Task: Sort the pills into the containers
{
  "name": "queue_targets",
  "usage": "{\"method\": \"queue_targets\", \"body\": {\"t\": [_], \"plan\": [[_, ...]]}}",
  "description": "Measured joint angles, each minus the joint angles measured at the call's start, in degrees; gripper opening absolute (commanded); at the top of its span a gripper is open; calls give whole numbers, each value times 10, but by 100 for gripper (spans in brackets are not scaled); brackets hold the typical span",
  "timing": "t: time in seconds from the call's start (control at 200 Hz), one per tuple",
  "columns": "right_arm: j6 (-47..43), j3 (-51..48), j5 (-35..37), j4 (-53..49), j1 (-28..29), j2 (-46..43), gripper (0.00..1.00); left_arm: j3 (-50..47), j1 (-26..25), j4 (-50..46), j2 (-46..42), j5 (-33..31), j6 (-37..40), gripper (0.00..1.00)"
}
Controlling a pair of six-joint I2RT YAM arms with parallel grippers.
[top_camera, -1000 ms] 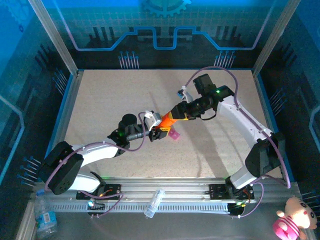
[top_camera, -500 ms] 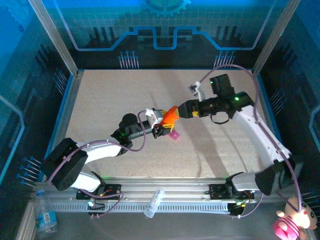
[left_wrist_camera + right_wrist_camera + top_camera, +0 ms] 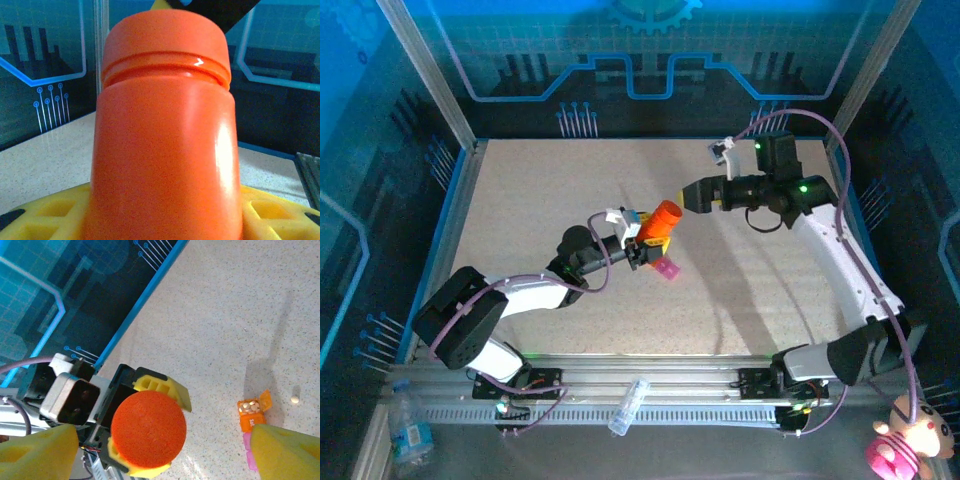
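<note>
**Speckled tabletop (image 3: 520, 200): one pincer loaded, one free**

Your left gripper (image 3: 647, 246) clamps the glossy cylindrical orange bottle (image 3: 663, 222). Your right gripper (image 3: 692, 197) gapes wide, near its round cap (image 3: 148, 426). Lower right in the right wrist view lie the containers (image 3: 251, 412): an open orange square holding white pills (image 3: 250, 407), pink joined below.
</note>
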Motion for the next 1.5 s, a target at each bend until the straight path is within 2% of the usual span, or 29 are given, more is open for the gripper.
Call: {"method": "queue_targets", "body": {"t": [0.25,0.685,0.971,1.141,1.311,1.501], "plan": [[-17,13,1,-2,38,29,86,0,0,9,0,0,-7,0],[-28,13,0,-3,47,39,75,0,0,9,0,0,-7,0],[-36,12,-3,-7,57,46,51,0,0,7,0,0,-7,0],[-31,7,0,-2,59,46,44,0,1,2,0,0,-7,0],[28,-25,34,40,69,43,43,0,7,-27,0,-2,-5,0],[146,-64,143,99,114,36,41,0,9,-87,0,-27,21,0]]}}
